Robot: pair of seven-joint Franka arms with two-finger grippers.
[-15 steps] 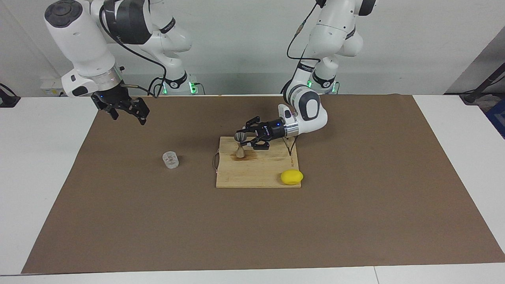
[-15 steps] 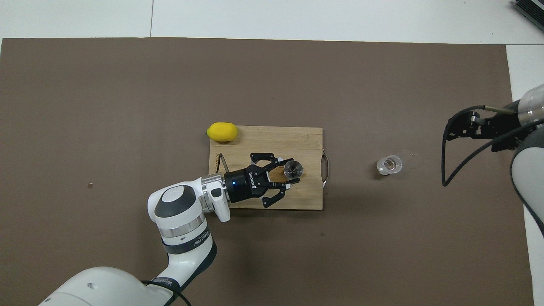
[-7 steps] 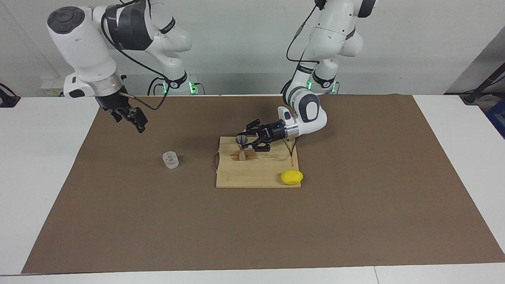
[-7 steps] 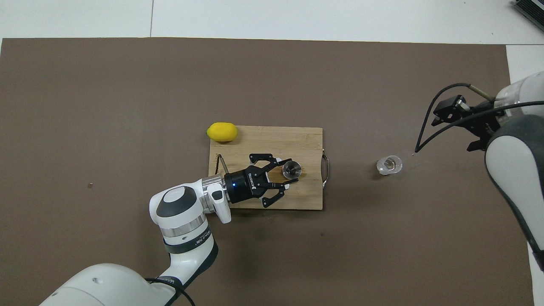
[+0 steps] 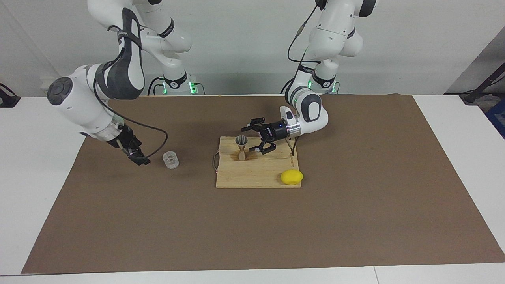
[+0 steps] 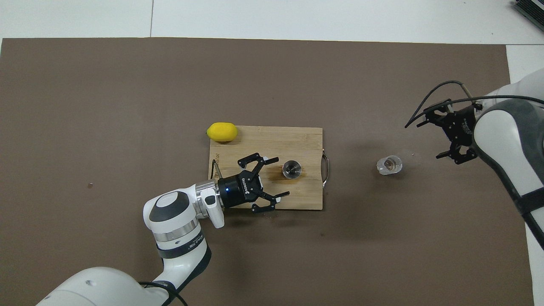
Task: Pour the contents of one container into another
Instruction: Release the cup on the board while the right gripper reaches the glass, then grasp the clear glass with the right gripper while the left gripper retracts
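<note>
Brown mat: your left gripper (image 5: 255, 139) has just let go of the jigger (image 5: 241, 147), standing free on the board (image 5: 256, 173); right gripper (image 5: 136, 156), open, now beside the cup (image 5: 171, 159)

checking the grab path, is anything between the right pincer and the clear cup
Nothing visible: the open right pincer is still high up, to the side of the clear cup, toward the right arm's end of the table, with only bare brown mat between them.

Silver-grey jigger (image 5: 241, 146); clear ribbed cup (image 5: 171, 159); yellow lemon (image 5: 291, 177); brown mat (image 5: 355, 221)
</note>
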